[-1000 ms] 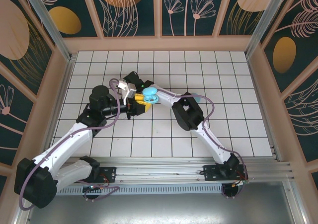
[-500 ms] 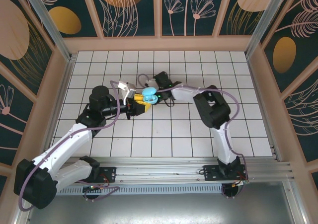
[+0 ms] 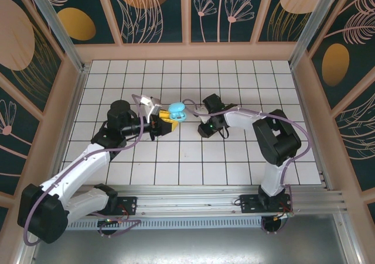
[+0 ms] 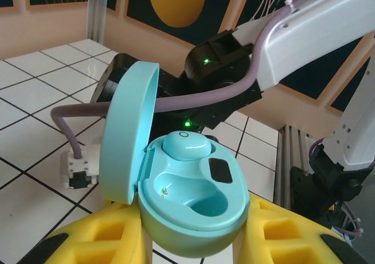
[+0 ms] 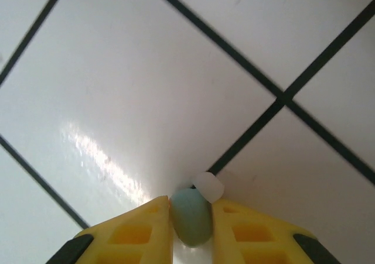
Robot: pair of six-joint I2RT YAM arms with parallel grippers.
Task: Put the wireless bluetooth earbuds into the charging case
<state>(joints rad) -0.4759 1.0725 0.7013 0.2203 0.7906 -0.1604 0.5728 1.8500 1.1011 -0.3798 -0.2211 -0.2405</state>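
Light-blue charging case [image 4: 187,211], one, open, clamped in left gripper [image 4: 190,243]; one earbud [image 4: 186,145] seated; right gripper [image 5: 192,208] pinches second earbud [image 5: 190,218]

A light-blue oval charging case [image 4: 193,217], clamped in the left gripper [image 4: 190,236], has its lid swung open upright, one light-blue earbud [image 4: 184,145] seated in its far socket and the near socket bare, while a second earbud [image 5: 191,220], white-tipped, is pinched in the right gripper [image 5: 190,208] just over a white tile [image 5: 146,100].

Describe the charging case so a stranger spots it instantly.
On the white tiled table, find the left gripper near the middle. Its yellow fingers clamp the charging case: a light-blue oval shell, lid open, far bigger than the earbud pinched by the right gripper.
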